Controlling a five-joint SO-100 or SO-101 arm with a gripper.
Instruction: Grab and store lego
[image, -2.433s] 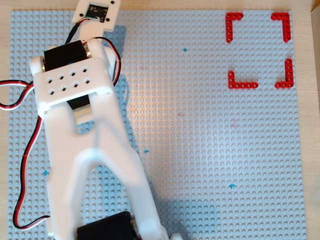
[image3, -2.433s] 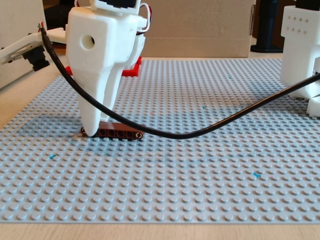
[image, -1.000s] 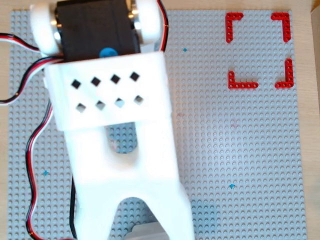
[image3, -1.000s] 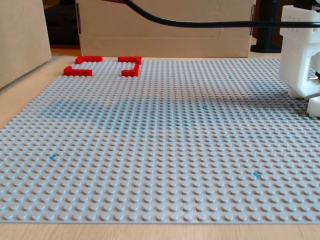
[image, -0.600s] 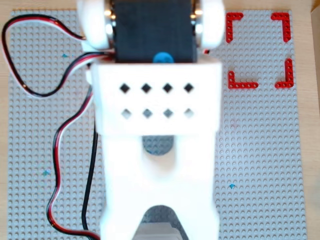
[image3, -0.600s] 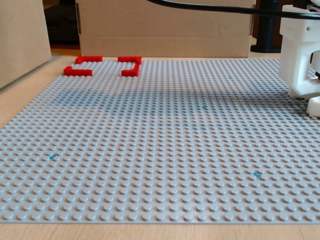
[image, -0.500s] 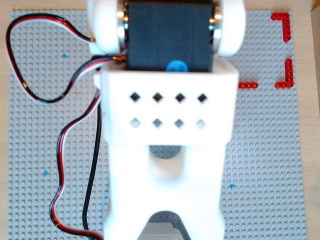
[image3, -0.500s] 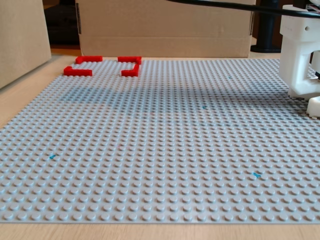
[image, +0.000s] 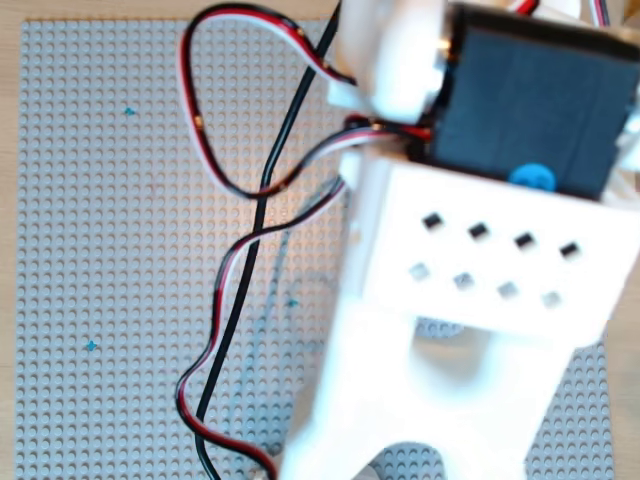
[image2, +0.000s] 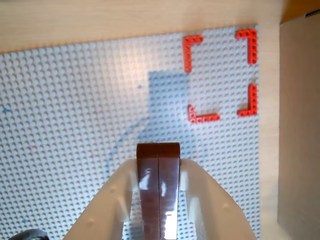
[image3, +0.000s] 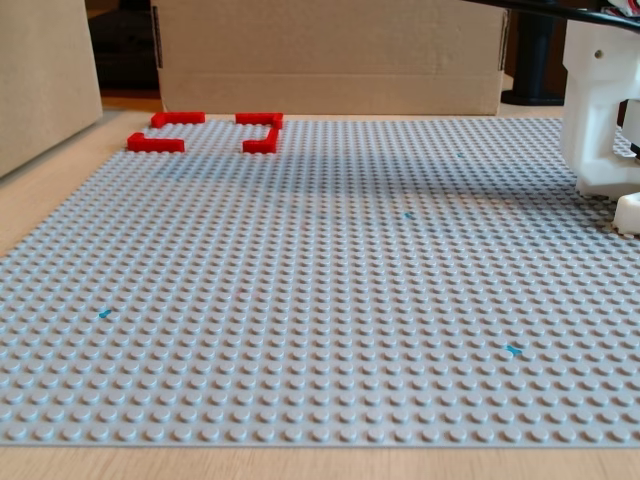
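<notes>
The end effector (image2: 159, 200) pinches the reddish-brown lego (image2: 159, 185) lengthwise, held above the grey baseplate (image2: 75, 100), with four red corner pieces (image2: 192, 50) ahead of its tips.

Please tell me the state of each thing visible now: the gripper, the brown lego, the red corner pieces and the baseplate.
gripper: shut on the lego, above the baseplate.
lego: held between the jaws, lifted, pointing toward the red corner pieces.
red corner pieces: four, fixed on the baseplate as an open square, nothing inside.
baseplate: flat on the table.
</notes>
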